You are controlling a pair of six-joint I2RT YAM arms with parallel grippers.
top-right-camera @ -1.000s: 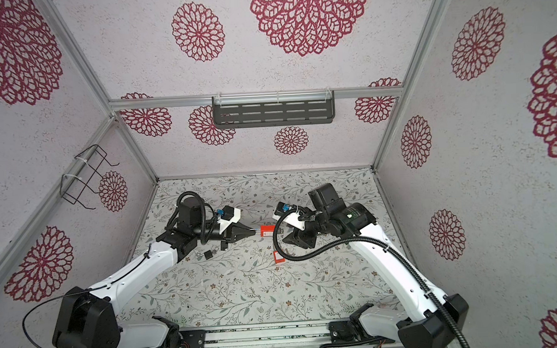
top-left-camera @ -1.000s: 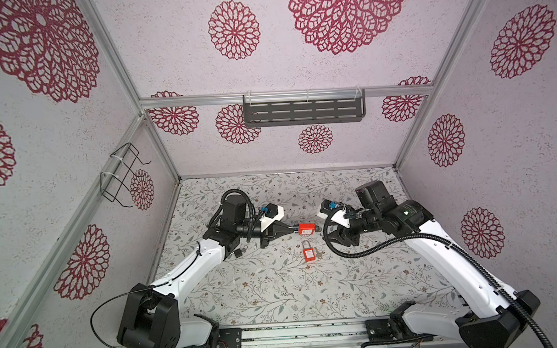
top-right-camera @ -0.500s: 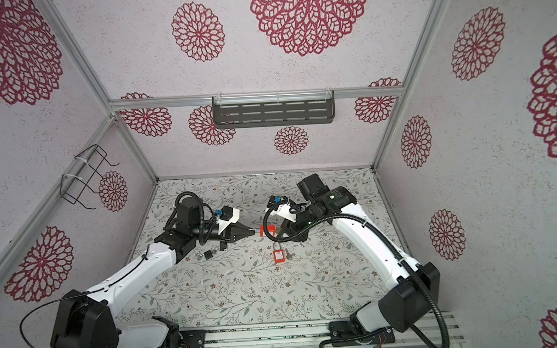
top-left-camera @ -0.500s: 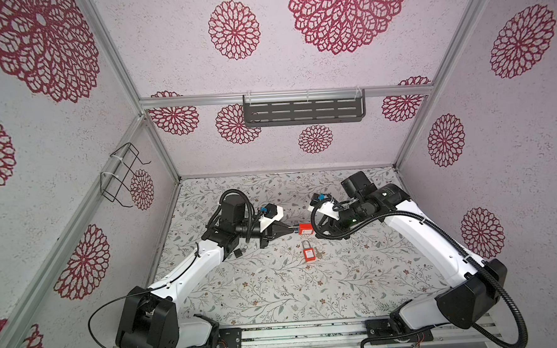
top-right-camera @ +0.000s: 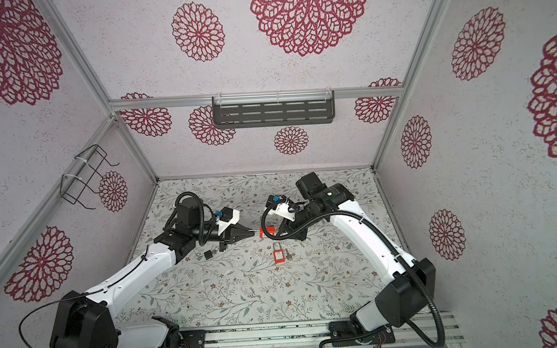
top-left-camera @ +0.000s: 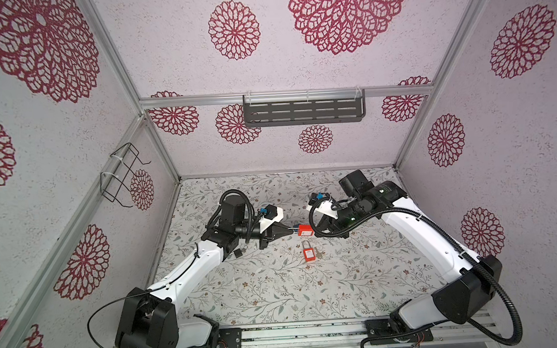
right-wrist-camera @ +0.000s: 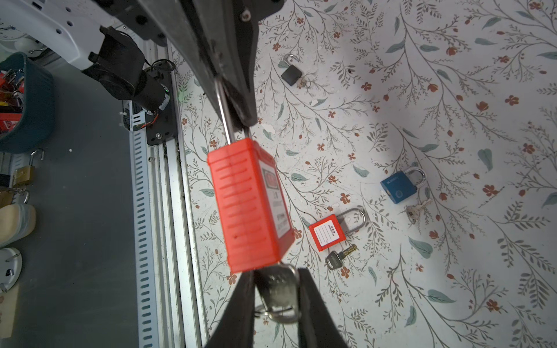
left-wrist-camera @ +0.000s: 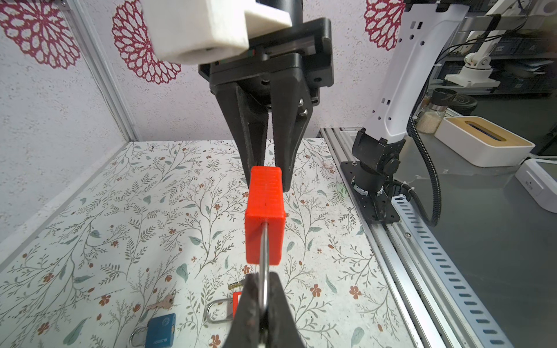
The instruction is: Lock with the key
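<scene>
Nearest, a spare padlock (top-left-camera: 308,253), red, lies flat on the floral table (top-left-camera: 277,296) with a loose key (top-left-camera: 320,253) just to its right; the writing on its white label is too small to read. Just beyond and above it, the red padlock (left-wrist-camera: 265,217) hangs in the air between the arms. The left gripper (left-wrist-camera: 263,281) is pinched tight on its steel shackle (left-wrist-camera: 264,250). At the opposite end the key (right-wrist-camera: 278,290) juts out, bracketed by the right gripper (right-wrist-camera: 277,272); whether those fingers press it cannot be told. Farther back lies a blue padlock (right-wrist-camera: 399,186), brand lettering blurred.

Red padlock (right-wrist-camera: 250,205): ribbed plastic w/ shiny metal shackle (right-wrist-camera: 225,120), key (right-wrist-camera: 277,289).
</scene>
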